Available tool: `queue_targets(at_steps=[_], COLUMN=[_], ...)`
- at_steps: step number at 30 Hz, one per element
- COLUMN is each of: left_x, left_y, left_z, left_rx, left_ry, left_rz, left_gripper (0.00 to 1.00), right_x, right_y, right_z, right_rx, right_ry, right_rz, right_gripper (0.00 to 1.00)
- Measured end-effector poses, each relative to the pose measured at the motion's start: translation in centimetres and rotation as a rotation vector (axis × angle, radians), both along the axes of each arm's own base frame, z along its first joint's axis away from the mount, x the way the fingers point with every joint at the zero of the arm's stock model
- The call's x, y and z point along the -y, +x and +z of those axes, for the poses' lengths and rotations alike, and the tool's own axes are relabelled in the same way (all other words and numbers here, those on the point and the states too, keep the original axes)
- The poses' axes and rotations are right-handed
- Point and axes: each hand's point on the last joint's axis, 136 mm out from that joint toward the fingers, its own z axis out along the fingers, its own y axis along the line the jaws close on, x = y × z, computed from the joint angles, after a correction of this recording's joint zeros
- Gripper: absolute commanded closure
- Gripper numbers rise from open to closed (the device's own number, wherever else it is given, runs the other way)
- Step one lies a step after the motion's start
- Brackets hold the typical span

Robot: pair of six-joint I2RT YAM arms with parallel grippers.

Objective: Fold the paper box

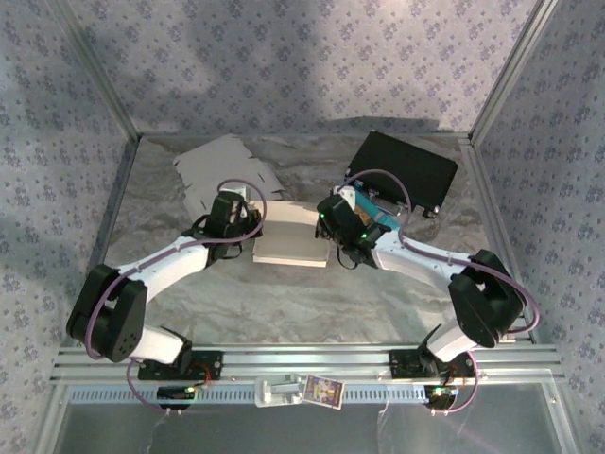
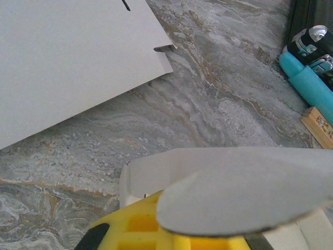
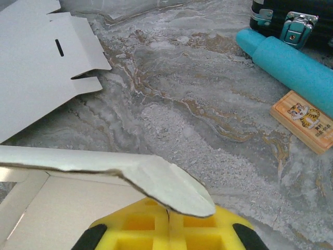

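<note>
At the near edge, a small picture card (image 1: pixel 321 390) lies on the metal rail (image 1: pixel 123 361) between the two arm bases. The drawing on it is too small to make out.

In the middle of the worktop (image 1: pixel 284 303) sits the box (image 1: pixel 288 241). It is pale and partly folded. The left gripper (image 1: pixel 248 219) is at its left end and the right gripper (image 1: pixel 333 227) is at its right end. Both have their yellow jaws closed tight.

In the left wrist view, the round left flap (image 2: pixel 244 190) of the box lies across the fingertips and hides them. I cannot tell if the jaws pinch it or just press on it. In the right wrist view, the right flap (image 3: pixel 104 166) has a rough edge and covers the tips there in the same way. Under it a bit of the box's pale inside shows. The rest is cut off by the edge of the picture.

Farther back on the left, a flat sheet (image 1: pixel 222 170) of cardboard with a slot and tabs lies on the worktop.

Farther back on the right is a teal tube (image 3: pixel 291 62). A small wooden block (image 3: pixel 304 120) with a tiger on it lies just beside it. From above, the right arm hides part of the tube.

By the far right corner is a black case (image 1: pixel 406 170). It is shut with a silver latch (image 3: pixel 296 23), so what is in it is hidden.
</note>
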Motion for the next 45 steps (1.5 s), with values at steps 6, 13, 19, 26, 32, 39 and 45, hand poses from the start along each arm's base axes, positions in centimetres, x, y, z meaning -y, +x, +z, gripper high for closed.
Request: queue_targets(at_steps=[6, 13, 19, 26, 32, 39, 45], left_x=[0.4, 1.0, 1.3, 1.2, 1.3, 1.2, 1.0], left_y=[-0.2, 0.8, 1.8, 1.2, -0.1, -0.9, -1.1], left_z=[0.1, 1.2, 1.8, 0.0, -0.9, -0.9, -1.0], left_rx=[-0.025, -0.095, -0.109, -0.108, -0.067, -0.058, -0.055], left_ry=[-0.036, -0.03, -0.03, -0.038, -0.072, -0.072, -0.046], left_rz=[0.024, 0.067, 0.092, 0.084, 0.059, 0.046, 0.05], left_gripper=[1.0, 1.0, 1.0, 1.0, 1.0, 1.0, 1.0], right_x=[0.3, 0.4, 0.6, 0.9, 1.0, 1.1, 0.4], right_y=[0.0, 1.2, 2.2, 1.4, 0.3, -0.4, -2.5], right_z=[0.0, 0.8, 1.2, -0.2, -0.9, -0.9, 0.4], right_rx=[0.001, -0.052, -0.056, -0.027, -0.008, -0.059, -0.189], right_ry=[0.05, 0.075, 0.092, 0.144, 0.171, 0.145, 0.163], right_rz=[-0.061, -0.155, -0.207, -0.204, -0.184, -0.175, -0.127], right_gripper=[1.0, 1.0, 1.0, 1.0, 1.0, 0.84, 0.55])
